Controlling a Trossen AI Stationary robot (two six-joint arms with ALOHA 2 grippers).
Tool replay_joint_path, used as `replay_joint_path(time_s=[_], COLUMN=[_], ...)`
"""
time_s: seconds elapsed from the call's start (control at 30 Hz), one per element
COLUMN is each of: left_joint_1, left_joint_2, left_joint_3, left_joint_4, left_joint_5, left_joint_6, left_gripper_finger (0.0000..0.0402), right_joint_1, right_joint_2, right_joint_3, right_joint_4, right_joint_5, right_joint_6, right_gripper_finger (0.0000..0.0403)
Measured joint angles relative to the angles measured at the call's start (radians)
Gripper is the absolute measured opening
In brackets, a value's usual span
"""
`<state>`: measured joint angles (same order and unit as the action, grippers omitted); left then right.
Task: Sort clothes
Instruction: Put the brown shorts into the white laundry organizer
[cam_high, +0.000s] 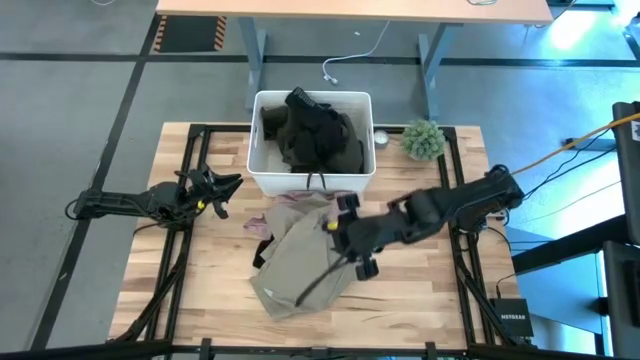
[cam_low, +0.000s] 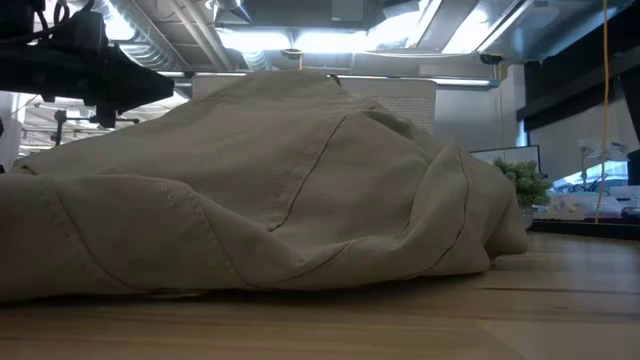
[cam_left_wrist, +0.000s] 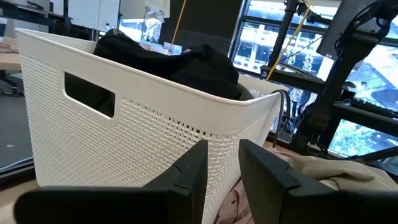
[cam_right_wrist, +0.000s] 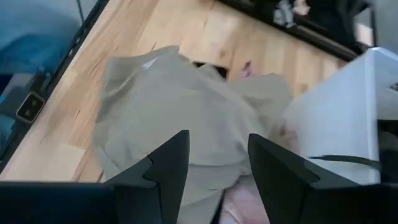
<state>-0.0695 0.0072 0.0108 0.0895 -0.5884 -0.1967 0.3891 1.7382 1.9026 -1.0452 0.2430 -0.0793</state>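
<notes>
The beige garment (cam_high: 300, 265) lies crumpled on the wooden worktop (cam_high: 420, 300), just in front of the white tub (cam_high: 312, 178), and in the low view it fills most of the frame as a rumpled mound (cam_low: 270, 210). A mottled pink garment (cam_high: 300, 200) shows at its far edge, touching the tub's front wall, and a bit of black fabric (cam_high: 262, 250) shows at the beige garment's left edge. More dark clothes (cam_high: 315, 135), black and dark olive, are heaped inside the tub and rise above its rim; the left wrist view shows them bulging over the perforated wall (cam_left_wrist: 180, 65). The right hand (cam_high: 345, 235) hovers over the near-right part of the beige garment, its 2 fingers apart with nothing between them; the right wrist view looks down past those fingers (cam_right_wrist: 161, 168) onto the beige cloth (cam_right_wrist: 180, 106), with the pink fabric and the tub's white corner beside it. The left hand (cam_high: 215, 190) sits off to the tub's left, above the worktop, its 2 fingers (cam_left_wrist: 193, 174) slightly apart and holding nothing, pointed at the tub's side. A small green plant (cam_high: 423, 138) stands just to the right of the tub, near the worktop's far edge.
</notes>
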Motion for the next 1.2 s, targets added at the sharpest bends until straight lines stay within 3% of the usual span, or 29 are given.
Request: replay_joint_path(time_s=[0.57, 0.9, 1.2], left_joint_1=[0.0, 0.0, 0.0], left_joint_2=[0.0, 0.0, 0.0], left_joint_3=[0.0, 0.0, 0.0], left_joint_4=[-0.002, 0.0, 0.0], left_joint_5=[0.0, 0.0, 0.0], left_joint_6=[0.002, 0.002, 0.002], left_gripper_finger=[0.0086, 0.0086, 0.0086], right_joint_1=[0.005, -0.052, -0.049], right_joint_2=[-0.052, -0.291, -0.356], right_joint_3=[-0.29, -0.573, -0.792], right_joint_4=[0.105, 0.368, 0.609], right_joint_5=[0.003, 0.011, 0.008], right_joint_6=[0.049, 0.111, 0.134], right_gripper_finger=[0.0182, 0.0182, 0.0182])
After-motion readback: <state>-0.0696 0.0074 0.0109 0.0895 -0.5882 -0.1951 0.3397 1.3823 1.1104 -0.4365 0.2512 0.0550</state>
